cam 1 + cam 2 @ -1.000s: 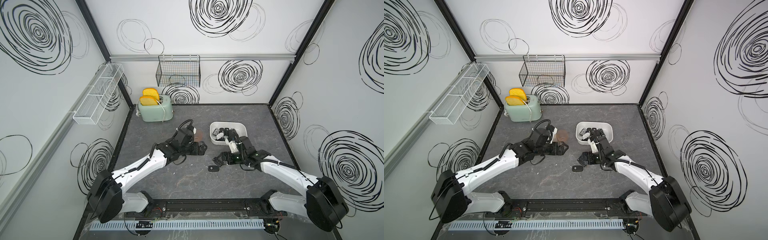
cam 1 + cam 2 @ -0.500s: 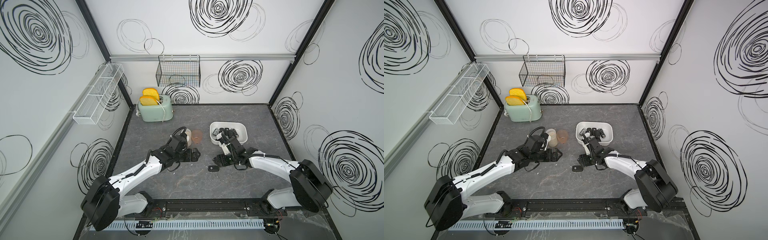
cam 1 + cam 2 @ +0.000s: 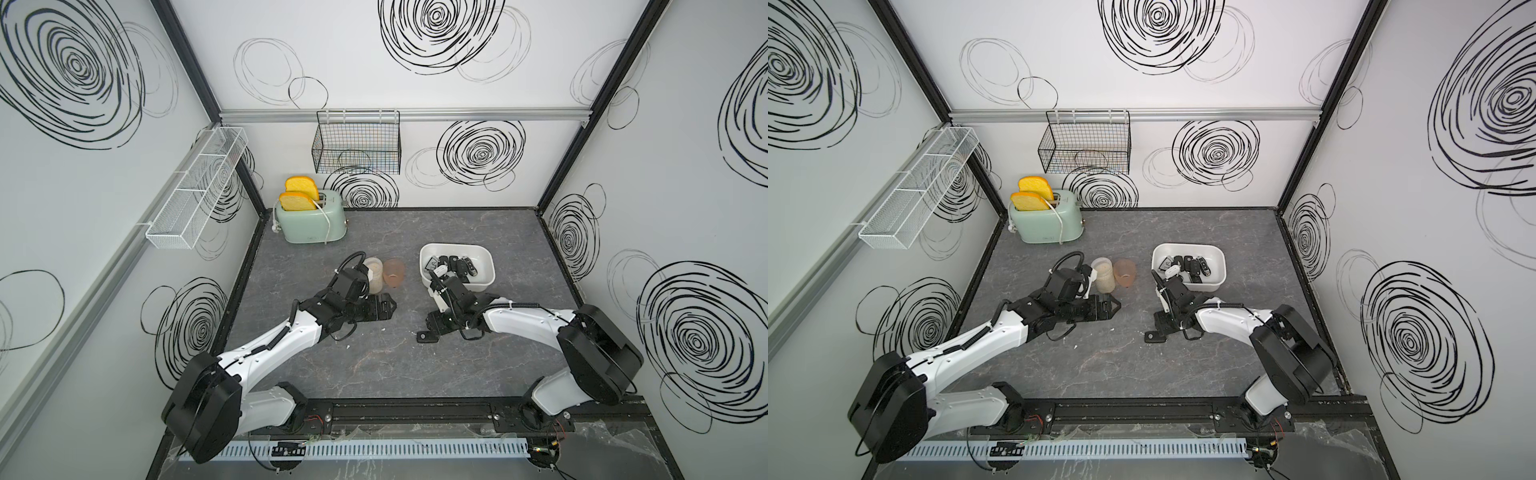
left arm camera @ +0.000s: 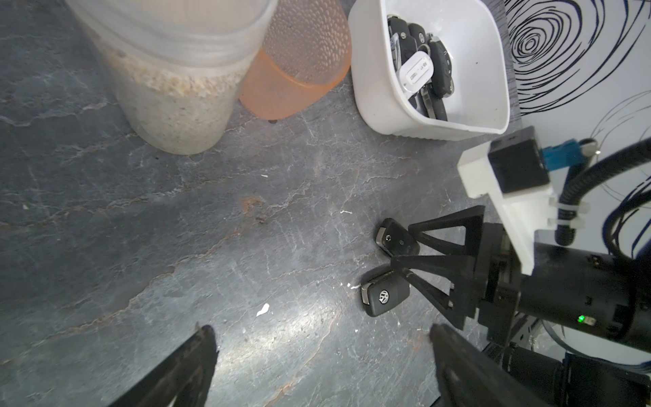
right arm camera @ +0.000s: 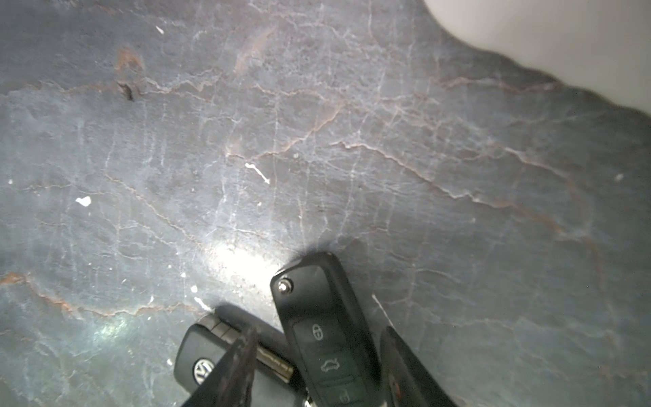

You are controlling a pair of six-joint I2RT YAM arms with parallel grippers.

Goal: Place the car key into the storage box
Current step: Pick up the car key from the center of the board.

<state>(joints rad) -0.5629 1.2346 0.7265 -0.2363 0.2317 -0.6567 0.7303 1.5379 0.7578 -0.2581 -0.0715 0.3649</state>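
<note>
Two black car keys lie side by side on the grey table. The one with buttons [image 5: 324,317] sits between the fingers of my right gripper [image 5: 318,331], which is low over the table. The jaws stand narrow around it, with a small gap showing on one side. The key with the logo [image 5: 200,363] lies just outside one finger [image 5: 246,352]. In both top views only the logo key [image 3: 426,336] shows in front of the right gripper [image 3: 434,325]. The white storage box [image 3: 457,248] behind it holds several keys. My left gripper [image 3: 384,309] hovers open and empty.
A clear jar of grains [image 3: 372,272] and an orange cup [image 3: 394,272] stand just behind the left gripper. A green toaster [image 3: 311,220] with toast sits at the back left. A black wire basket [image 3: 357,145] and a white mesh rack [image 3: 195,191] hang on the walls.
The right gripper's jaws have narrowed around the key with buttons. The left arm has pulled back toward the front, uncovering the jar and the cup.
</note>
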